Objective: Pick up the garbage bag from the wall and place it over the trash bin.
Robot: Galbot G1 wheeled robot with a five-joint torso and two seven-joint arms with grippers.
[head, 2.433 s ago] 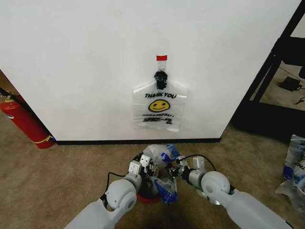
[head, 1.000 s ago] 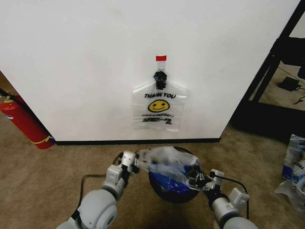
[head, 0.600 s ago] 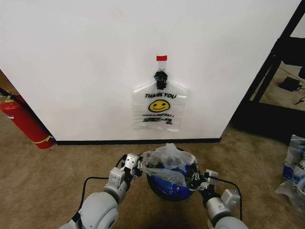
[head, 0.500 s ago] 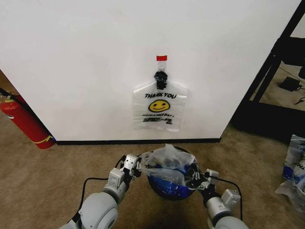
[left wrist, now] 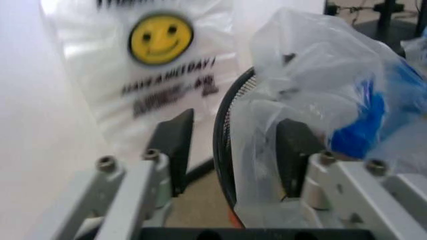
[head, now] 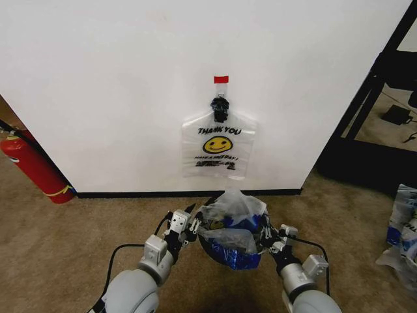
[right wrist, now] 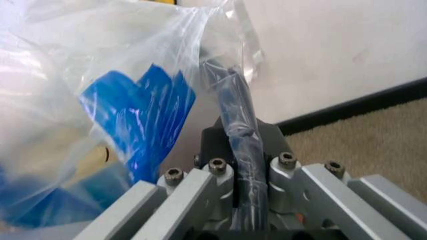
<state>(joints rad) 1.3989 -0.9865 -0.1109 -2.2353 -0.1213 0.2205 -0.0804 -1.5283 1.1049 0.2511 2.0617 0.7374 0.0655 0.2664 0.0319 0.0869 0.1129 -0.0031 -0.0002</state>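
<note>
A second smiley bag (head: 218,145) hangs on the wall (head: 117,85) at 12 o'clock. Below, the garbage bag (head: 229,215) drapes the trash bin (left wrist: 224,150). The left gripper (head: 184,226), at 9 o'clock, straddles its rim with jaws apart; the right gripper (head: 267,236), at 3 o'clock, is clamped on plastic.

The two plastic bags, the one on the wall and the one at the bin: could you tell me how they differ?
The wall bag hangs flat from a black clip, untouched; the garbage bag is crumpled and bunched over the trash bin, between the left gripper and right gripper. Both are translucent whitish plastic.
</note>
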